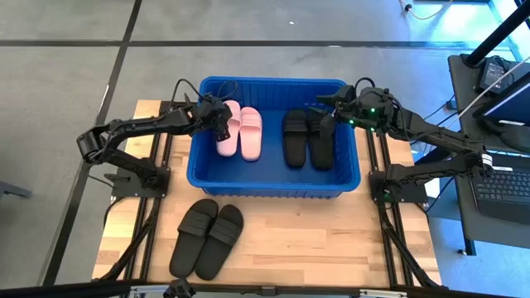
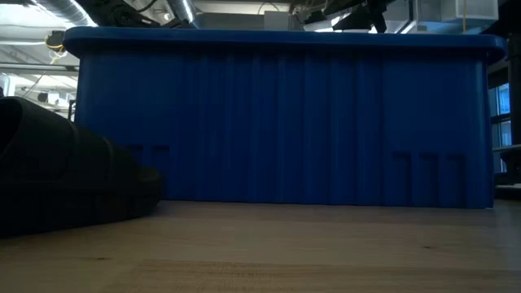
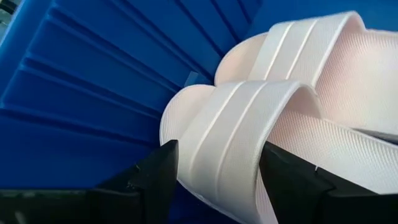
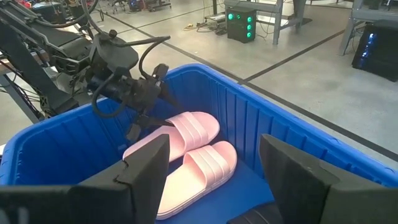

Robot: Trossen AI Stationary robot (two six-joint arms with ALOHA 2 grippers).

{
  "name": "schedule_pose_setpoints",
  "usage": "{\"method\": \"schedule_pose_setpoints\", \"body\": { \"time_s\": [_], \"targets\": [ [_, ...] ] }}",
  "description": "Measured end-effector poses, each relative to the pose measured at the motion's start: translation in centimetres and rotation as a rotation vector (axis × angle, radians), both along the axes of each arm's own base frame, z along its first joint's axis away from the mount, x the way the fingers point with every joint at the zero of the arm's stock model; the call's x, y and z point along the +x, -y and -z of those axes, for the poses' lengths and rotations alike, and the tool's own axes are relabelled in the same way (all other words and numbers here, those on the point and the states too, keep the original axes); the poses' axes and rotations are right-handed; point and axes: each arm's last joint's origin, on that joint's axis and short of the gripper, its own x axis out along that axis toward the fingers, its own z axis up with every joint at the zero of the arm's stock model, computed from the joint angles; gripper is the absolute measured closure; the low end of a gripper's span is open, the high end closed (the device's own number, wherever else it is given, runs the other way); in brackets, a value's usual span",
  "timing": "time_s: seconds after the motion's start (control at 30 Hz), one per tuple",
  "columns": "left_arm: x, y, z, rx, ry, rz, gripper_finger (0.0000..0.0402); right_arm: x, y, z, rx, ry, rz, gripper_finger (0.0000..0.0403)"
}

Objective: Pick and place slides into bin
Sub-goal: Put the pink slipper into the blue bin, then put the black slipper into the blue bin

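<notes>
The blue bin (image 1: 273, 192) stands mid-table. In it lie a pale pink pair (image 1: 251, 132) on the left and a black pair (image 1: 308, 136) on the right. A second black pair (image 1: 207, 238) lies sole-down on the table in front of the bin, and also shows in the low view (image 2: 65, 171). My left gripper (image 1: 222, 124) is inside the bin's left part, shut on the left pink slide (image 3: 249, 124). My right gripper (image 1: 325, 116) hangs open and empty over the bin's far right part, above the black pair's far end. My left gripper has the left pink slide's ribbed strap (image 3: 205, 155) between its two fingers (image 3: 155, 180), one at the strap's toe-side edge and one at its footbed-side edge. It comes slanting down from the table's left, across the slide. The slide lies close beside its mate; whether its sole rests on the bin floor I cannot tell.
The bin's ribbed walls (image 3: 74, 81) stand close around my left gripper. In the low view the bin's front wall (image 2: 277, 122) hides everything inside. Bare wood shows on the near right part of the table (image 1: 331, 240). A desk with equipment stands beyond the right edge.
</notes>
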Motion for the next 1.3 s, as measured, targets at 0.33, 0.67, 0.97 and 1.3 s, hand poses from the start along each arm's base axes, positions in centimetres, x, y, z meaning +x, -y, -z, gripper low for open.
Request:
{"method": "schedule_pose_setpoints", "body": {
  "time_s": [0.33,0.67,0.97,1.3],
  "targets": [
    [0.1,0.4,0.1,-0.008,-0.013,0.002,0.0189,0.0,0.0,0.1,0.003,-0.008,0.0,0.0155],
    [0.1,0.4,0.1,0.015,-0.024,-0.027,0.0189,0.0,0.0,0.1,0.003,-0.007,-0.001,0.0155],
    [0.3,0.6,0.1,-0.008,0.003,-0.024,0.0164,0.0,0.0,0.1,0.003,-0.008,-0.001,0.0155],
    [2.1,1.6,-2.9,0.0,0.13,0.026,0.0157,0.0,0.0,0.1,0.005,-0.015,-0.001,0.0155]
  ]
}}
